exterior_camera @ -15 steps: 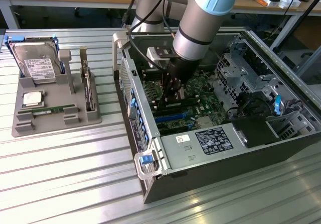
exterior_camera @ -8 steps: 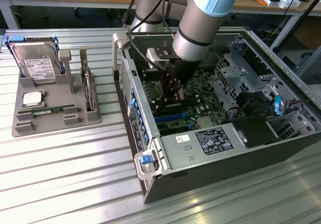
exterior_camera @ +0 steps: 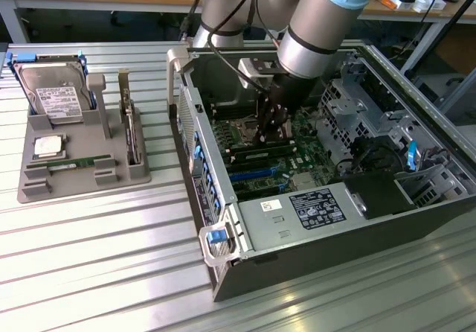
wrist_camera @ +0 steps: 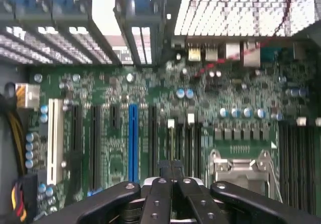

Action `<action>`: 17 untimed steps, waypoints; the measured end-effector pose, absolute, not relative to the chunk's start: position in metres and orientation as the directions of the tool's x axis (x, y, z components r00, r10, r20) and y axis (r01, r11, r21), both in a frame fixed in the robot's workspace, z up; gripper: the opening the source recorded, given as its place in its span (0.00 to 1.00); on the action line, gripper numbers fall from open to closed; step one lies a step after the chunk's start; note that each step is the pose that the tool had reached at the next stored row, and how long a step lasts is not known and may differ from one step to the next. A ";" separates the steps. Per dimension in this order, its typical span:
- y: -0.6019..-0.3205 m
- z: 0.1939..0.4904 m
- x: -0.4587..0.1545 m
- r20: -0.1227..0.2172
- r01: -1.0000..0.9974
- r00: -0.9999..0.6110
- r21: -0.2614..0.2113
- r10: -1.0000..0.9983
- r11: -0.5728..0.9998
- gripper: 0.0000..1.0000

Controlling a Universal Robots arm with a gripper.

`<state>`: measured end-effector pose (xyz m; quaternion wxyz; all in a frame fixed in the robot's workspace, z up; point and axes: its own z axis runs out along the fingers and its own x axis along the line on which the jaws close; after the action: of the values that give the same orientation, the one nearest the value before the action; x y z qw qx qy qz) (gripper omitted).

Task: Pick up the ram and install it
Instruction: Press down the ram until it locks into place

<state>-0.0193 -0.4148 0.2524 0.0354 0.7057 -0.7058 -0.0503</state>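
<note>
The ram [exterior_camera: 71, 164], a thin green stick with a pale label, lies flat in a slot of the grey holder tray [exterior_camera: 33, 187] at the exterior view's left, far from the arm. My gripper [exterior_camera: 271, 135] is down inside the open computer case [exterior_camera: 312, 257], just above the green motherboard [exterior_camera: 256, 184] beside the processor socket [exterior_camera: 245, 129]. In the wrist view my gripper [wrist_camera: 171, 171] is shut, its black fingers [wrist_camera: 158, 196] pressed together with nothing visible between them. It hangs over the board between the blue slot [wrist_camera: 133, 138] and the processor socket [wrist_camera: 241, 166].
The tray also holds a hard drive [exterior_camera: 53, 94], a square silver chip [exterior_camera: 47, 147] and an upright card with a metal bracket [exterior_camera: 130, 127]. Case walls, a drive cage [exterior_camera: 357, 109] and the power supply [exterior_camera: 297, 213] hem the arm in. Dark memory slots [wrist_camera: 298, 158] lie beside the socket.
</note>
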 end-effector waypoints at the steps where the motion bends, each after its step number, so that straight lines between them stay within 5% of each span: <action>1: -0.415 0.253 -0.010 -0.025 -0.992 -0.002 0.125 -1.000 -0.002 0.11; 14: -0.415 0.253 0.104 -0.048 -0.982 -0.004 0.190 -0.999 -0.005 0.11; 17: -0.415 0.272 0.112 -0.050 -0.982 -0.004 0.190 -0.999 -0.005 0.11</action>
<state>0.1117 -0.4148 0.2721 0.0497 0.7039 -0.7034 -0.0851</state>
